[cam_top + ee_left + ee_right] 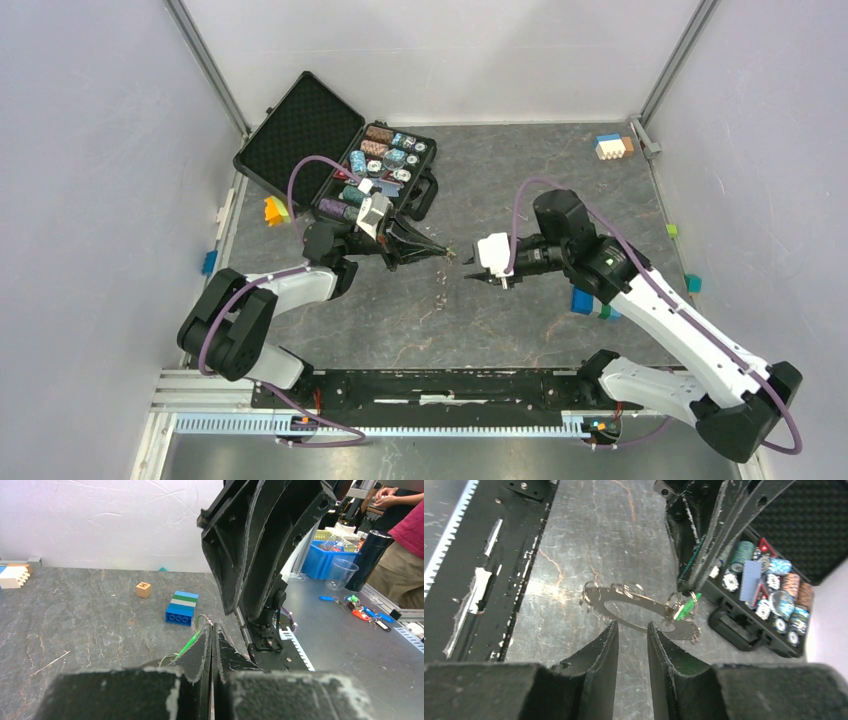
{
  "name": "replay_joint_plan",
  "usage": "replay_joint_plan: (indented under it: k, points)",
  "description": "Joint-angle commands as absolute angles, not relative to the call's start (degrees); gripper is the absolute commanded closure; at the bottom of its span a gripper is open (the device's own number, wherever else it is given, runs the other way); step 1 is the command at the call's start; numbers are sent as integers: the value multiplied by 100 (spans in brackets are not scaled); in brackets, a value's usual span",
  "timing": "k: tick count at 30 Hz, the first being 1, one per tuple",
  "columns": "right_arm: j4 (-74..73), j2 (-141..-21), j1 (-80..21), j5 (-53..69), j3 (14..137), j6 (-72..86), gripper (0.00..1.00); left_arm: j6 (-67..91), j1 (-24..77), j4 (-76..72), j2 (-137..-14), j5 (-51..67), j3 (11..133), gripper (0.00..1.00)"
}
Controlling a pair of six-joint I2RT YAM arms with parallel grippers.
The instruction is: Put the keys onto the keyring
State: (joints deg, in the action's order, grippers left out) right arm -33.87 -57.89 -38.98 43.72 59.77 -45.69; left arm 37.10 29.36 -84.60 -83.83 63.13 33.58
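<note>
Pinching keyring (624, 611) near green key (683, 612), left tool (211, 629) hides contact; right tool (632, 624) spread.

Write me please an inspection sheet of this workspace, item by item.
Surface: dark grey stone-look table, scratched.
Job's things: keyring between the two hands, small wire loops on it; green key at its far end.
Clutter: open case of poker chips; blue-white-green brick stack; wooden cube; white-and-blue brick; orange brick.
Hands: left hand shut, apparently on the keyring beside the green key; right hand open, ring edge before its gap.
Cables: purple cable looping over each arm, apart from the keyring.
Surroundings: pale walls; people and a blue bin beyond.
</note>
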Motion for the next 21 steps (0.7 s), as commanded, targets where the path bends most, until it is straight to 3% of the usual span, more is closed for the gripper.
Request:
replay_joint_plan:
  k: [1, 12, 21]
  points:
    - [-3265, -6127, -3959, 4774, 6120, -4391, 67, 3898, 2947, -8903, -8385, 6306, 3547, 98]
    - [-2799, -6487, -4012, 3747, 6177, -3982, 71, 3915, 2946, -8906, -8334, 6319, 3550, 98]
    - [-2529, -6568, -4017, 3781, 6102, -3955, 70, 3939, 2962, -8903, -8327, 6345, 3547, 98]
